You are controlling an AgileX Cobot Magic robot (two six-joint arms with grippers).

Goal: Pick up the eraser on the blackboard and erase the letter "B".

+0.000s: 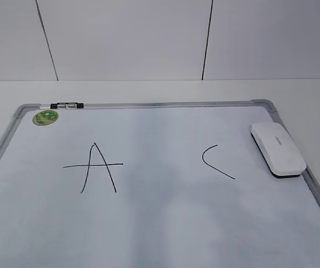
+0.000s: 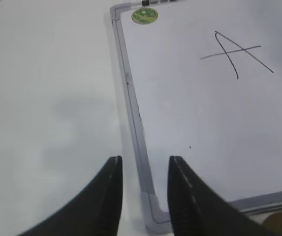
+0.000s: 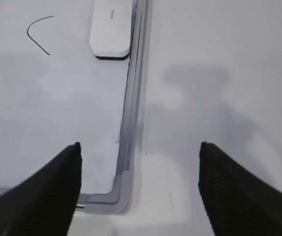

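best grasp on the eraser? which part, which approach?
Grip the eraser across its two long sides near the middle, coming from above. It lies flat on the board, long axis running along the right frame, and its narrow width should fit the open right gripper, which is nearest.

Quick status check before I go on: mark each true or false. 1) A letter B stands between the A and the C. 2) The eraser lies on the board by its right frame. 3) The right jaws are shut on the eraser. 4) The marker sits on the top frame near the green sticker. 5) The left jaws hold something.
1) False: the board shows only the A and the C; the space between is blank.
2) True: the eraser rests there.
3) False: the right gripper is open, short of it.
4) True: the marker lies beside the sticker.
5) False: the left gripper is empty.
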